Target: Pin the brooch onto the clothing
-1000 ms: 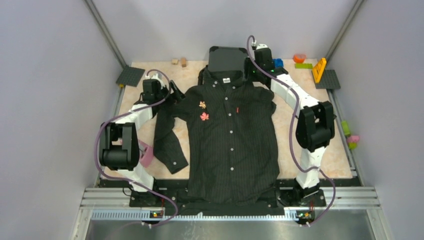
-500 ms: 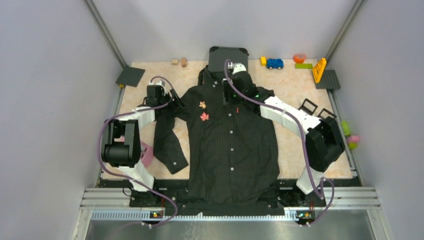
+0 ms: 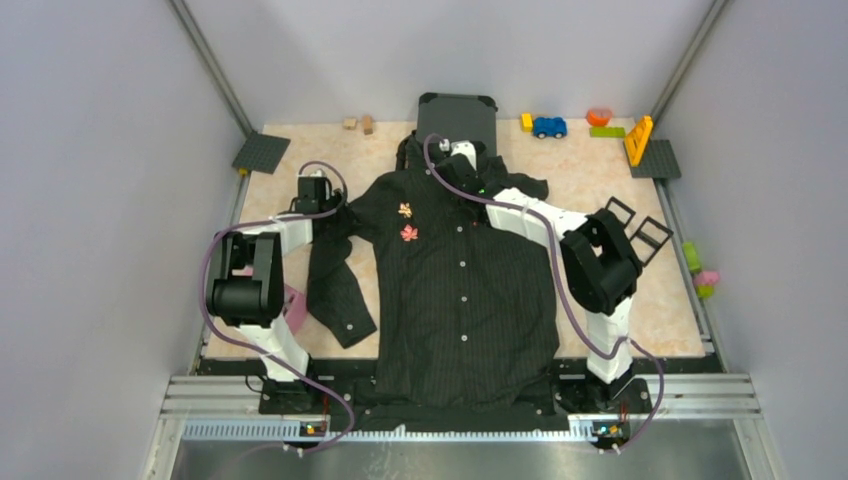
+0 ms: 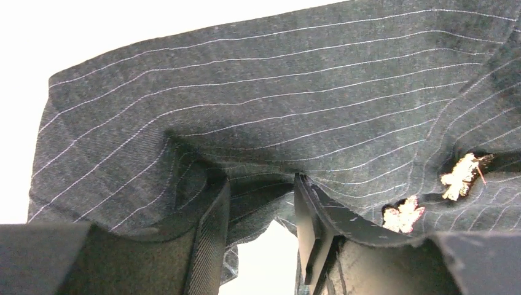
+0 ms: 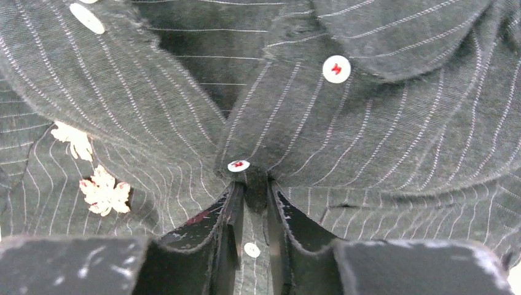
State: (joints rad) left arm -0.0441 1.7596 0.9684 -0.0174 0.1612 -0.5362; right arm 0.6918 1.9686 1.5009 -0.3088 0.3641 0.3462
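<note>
right gripper [image 5: 253, 212] is clamping the shirt [image 3: 465, 300] on the button placket just below the collar, fingers nearly together on a ridge of cloth, creases fanning out from the tips

left gripper [image 4: 261, 212] is sitting at the bend of the left-side sleeve, fingers standing apart with cloth draping over them and sagging between; can't tell if it's actually gripping

upper leaf brooch [image 3: 405, 210] and lower leaf brooch [image 3: 409, 233] are lying on the chest between the two grippers, on the left side of the placket, one just below the other, not touching

shirt is lying flat, front up, collar toward the suitcase [image 3: 457, 115] at the far edge, hem reaching the near edge by the arm bases; left-side sleeve is folding back along the body

open room: bare table [image 3: 670, 290] is showing right of the shirt, and a narrower strip on the left

count: one shirt, two brooches, one suitcase, four white buttons showing in the right wrist view, two dark baseplates [image 3: 261, 152] at the far corners, two wooden blocks [image 3: 358, 123], one blue toy car [image 3: 548, 127]
</note>
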